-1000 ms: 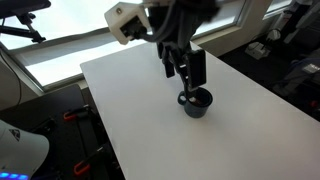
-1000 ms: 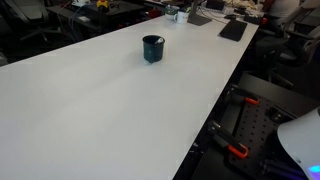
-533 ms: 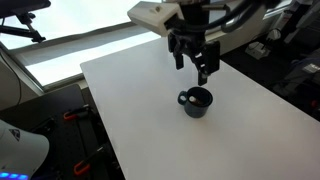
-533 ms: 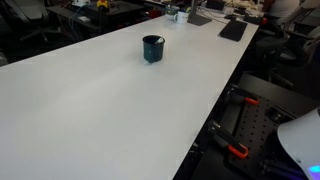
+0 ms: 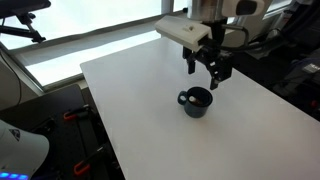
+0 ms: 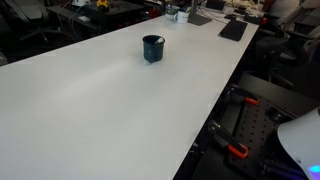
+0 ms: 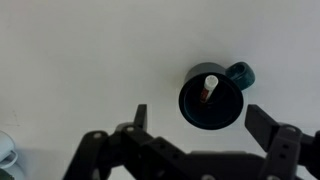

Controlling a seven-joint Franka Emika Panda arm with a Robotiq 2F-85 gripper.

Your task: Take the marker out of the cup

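Note:
The dark navy cup (image 5: pixel 197 101) stands upright on the white table; it also shows in an exterior view (image 6: pixel 152 48) and in the wrist view (image 7: pixel 212 97), handle to the upper right. The marker (image 7: pixel 207 91), pale with a reddish lower end, leans inside the cup. My gripper (image 5: pixel 208 76) hangs open and empty above the cup, a little toward its far side. In the wrist view the open fingers (image 7: pixel 198 122) frame the cup from above. The gripper is out of view in the exterior view that looks along the table.
The white table (image 5: pixel 150 100) spreads wide around the cup. A keyboard (image 6: pixel 233 30) and small items lie at its far end. Chairs and clamps stand past the table edges. A pale round object (image 7: pixel 5 150) sits at the wrist view's left edge.
The gripper has come down a little and moved away toward the table's far side, still open. The cup and the marker have not moved.

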